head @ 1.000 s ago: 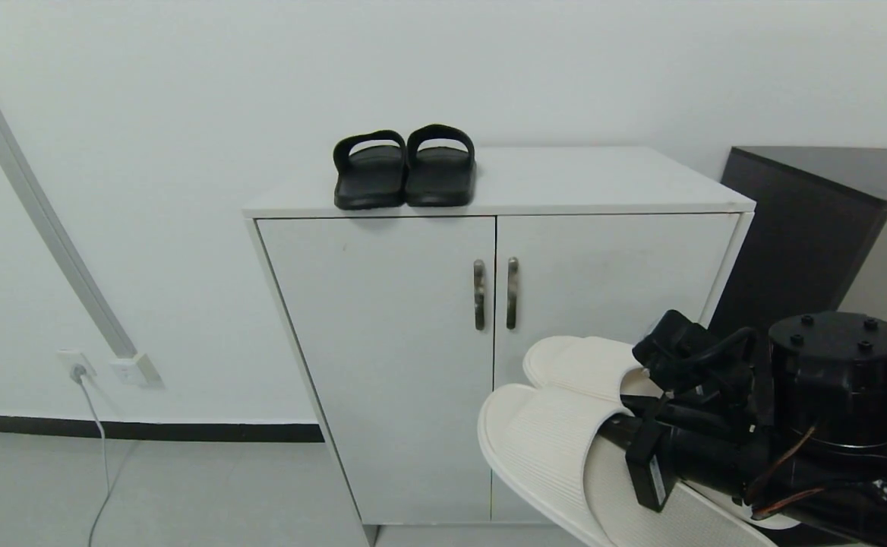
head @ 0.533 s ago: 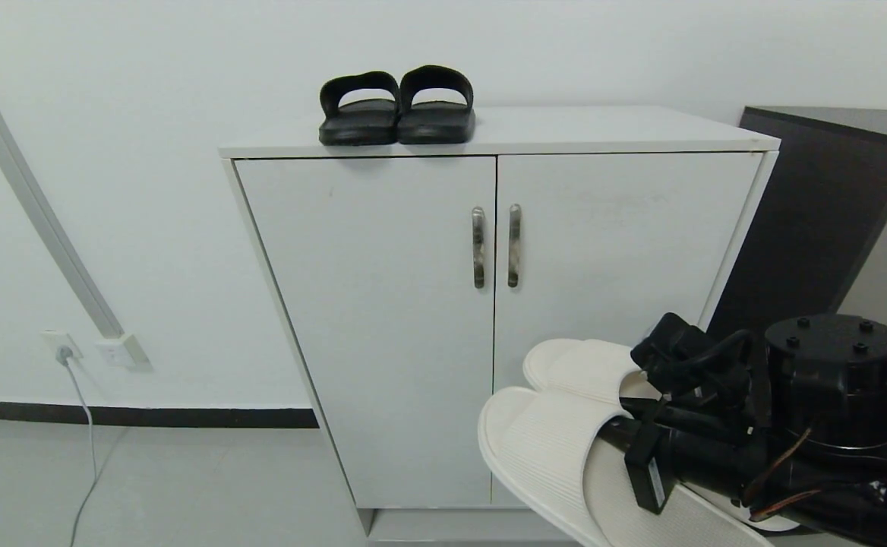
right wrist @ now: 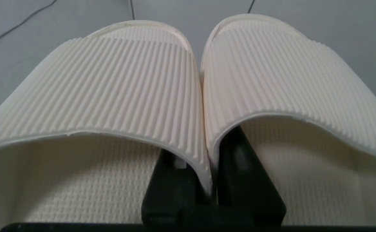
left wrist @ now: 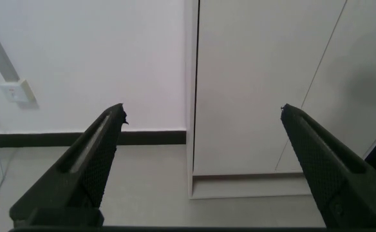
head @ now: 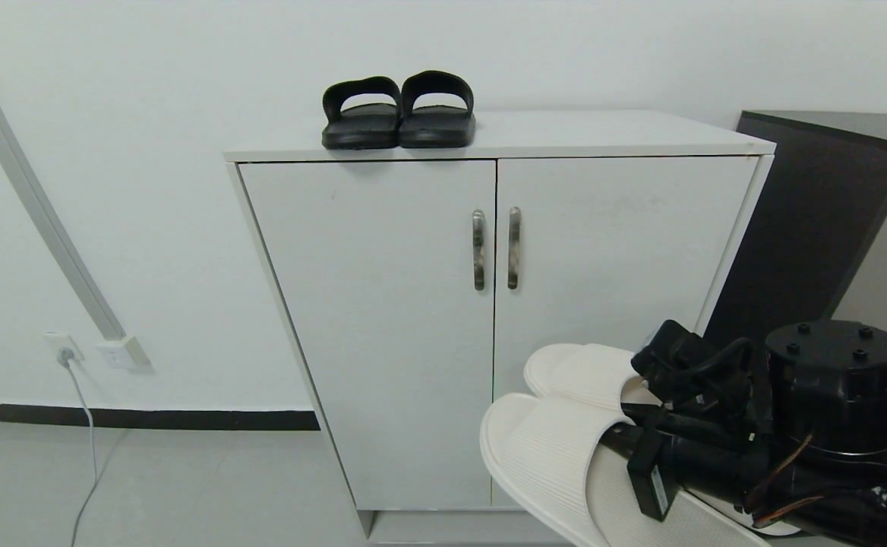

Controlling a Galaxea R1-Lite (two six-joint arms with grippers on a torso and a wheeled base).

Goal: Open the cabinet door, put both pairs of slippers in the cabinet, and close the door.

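Two ribbed cream slippers (right wrist: 133, 84) pinched in right claw (right wrist: 210, 183).

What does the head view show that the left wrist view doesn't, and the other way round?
Head view only: the black slippers on top of the cabinet, both door handles with the doors shut, and the white slippers held in the right gripper.
Left wrist view only: the left gripper, open and empty, facing the cabinet's lower left corner.
Both: the cabinet front, the dark skirting strip and the floor.
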